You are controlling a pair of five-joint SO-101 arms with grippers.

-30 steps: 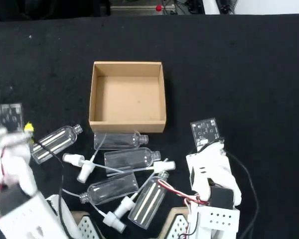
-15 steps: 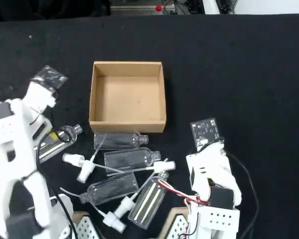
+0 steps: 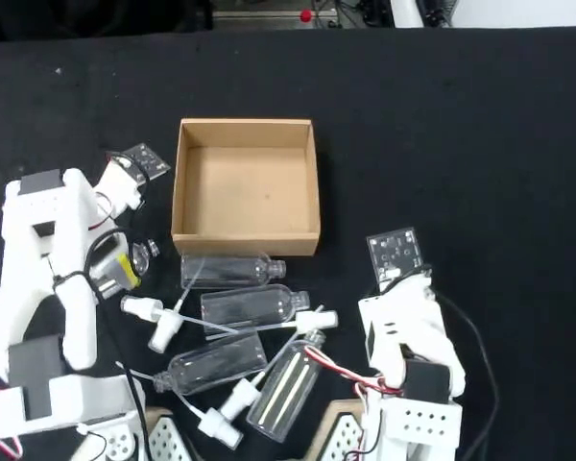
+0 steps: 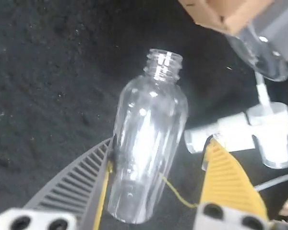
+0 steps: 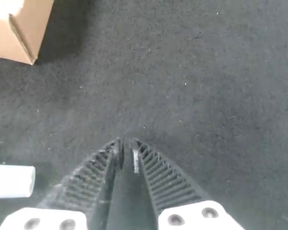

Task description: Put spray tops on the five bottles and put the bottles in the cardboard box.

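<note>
A clear uncapped bottle (image 4: 146,143) lies on the black table between the fingers of my left gripper (image 4: 162,143). That gripper is open: the grey finger (image 4: 81,177) touches the bottle, while the yellow one (image 4: 225,177) stands apart from it. In the high view this left gripper (image 3: 115,264) is just left of the cardboard box (image 3: 247,235), which is empty. Three more bottles (image 3: 232,271) (image 3: 252,307) (image 3: 214,363) and a fourth (image 3: 286,384) lie in front of the box, with loose white spray tops (image 3: 144,308) (image 3: 312,320) among them. My right gripper (image 5: 126,151) is shut, empty, low over bare table.
The right arm (image 3: 408,327) rests near the front edge, right of the bottles. A spray top (image 4: 230,132) lies just beyond the yellow finger. The box corner (image 4: 225,14) and another bottle (image 4: 273,43) are close by. Wide black table extends behind and right of the box.
The left arm swung up from the front left corner and came down with its fingers astride the bottle left of the box. The right arm kept still.
</note>
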